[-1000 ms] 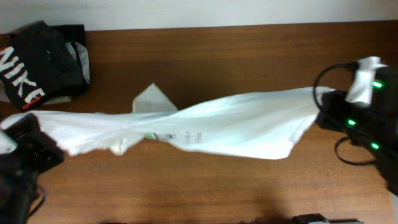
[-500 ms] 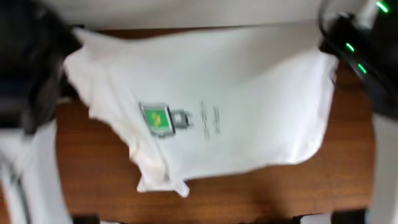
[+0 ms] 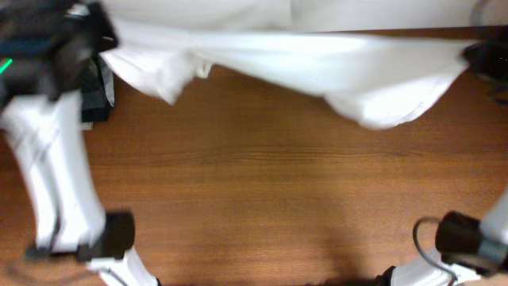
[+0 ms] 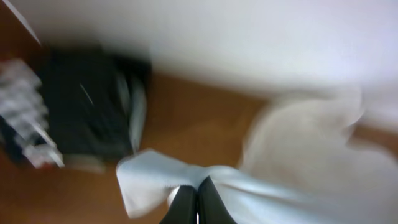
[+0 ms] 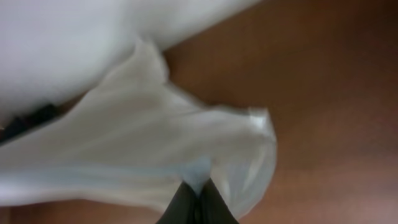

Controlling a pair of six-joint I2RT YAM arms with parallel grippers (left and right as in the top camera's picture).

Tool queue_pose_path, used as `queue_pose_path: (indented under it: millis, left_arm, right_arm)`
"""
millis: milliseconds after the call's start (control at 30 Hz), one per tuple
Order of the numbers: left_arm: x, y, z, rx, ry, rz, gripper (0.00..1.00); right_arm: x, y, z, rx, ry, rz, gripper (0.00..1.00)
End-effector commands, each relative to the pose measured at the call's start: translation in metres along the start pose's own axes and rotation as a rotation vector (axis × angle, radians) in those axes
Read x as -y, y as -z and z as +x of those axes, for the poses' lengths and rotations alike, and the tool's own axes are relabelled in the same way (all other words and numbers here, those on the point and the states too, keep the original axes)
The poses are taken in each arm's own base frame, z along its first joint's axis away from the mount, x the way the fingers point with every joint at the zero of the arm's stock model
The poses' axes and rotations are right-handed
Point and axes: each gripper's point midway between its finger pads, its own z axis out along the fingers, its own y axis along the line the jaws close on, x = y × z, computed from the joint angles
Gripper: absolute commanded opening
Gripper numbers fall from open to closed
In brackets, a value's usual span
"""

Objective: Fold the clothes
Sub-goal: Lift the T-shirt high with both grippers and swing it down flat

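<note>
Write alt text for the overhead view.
A thin white short-sleeved T-shirt is stretched along the far side of a brown wooden table, pinched at its ends by the left gripper and right gripper. The image is motion-blurred.

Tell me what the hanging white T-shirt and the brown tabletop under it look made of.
White T-shirt: thin, soft, matte cloth, likely a cotton-type knit; it sags and bunches into loose folds. Brown tabletop: wood or wood-look laminate, smooth with slight sheen; long grain streaks run across it.
</note>
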Motion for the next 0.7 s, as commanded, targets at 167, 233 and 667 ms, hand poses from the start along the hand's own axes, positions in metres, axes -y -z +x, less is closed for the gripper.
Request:
queue_pose_path:
  millis: [167,233,667]
  left_arm:
    - [-0.016,-0.101,0.168,-0.725,0.03,-0.071,0.01]
    - [-0.017,-0.071,0.162,-0.703,0.027,-0.064,0.01]
    - [-0.051,-0.005,0.293,-0.882,0.135,-0.16,0.01]
  right_arm:
    - [0.024,-0.075,0.108,-0.392,-0.036,0.046,0.04]
    - [0.025,-0.058,0.123,-0.371,-0.022,0.078,0.04]
    - [0.062,-0.05,0.305,-0.459,-0.209,0.138,0.04]
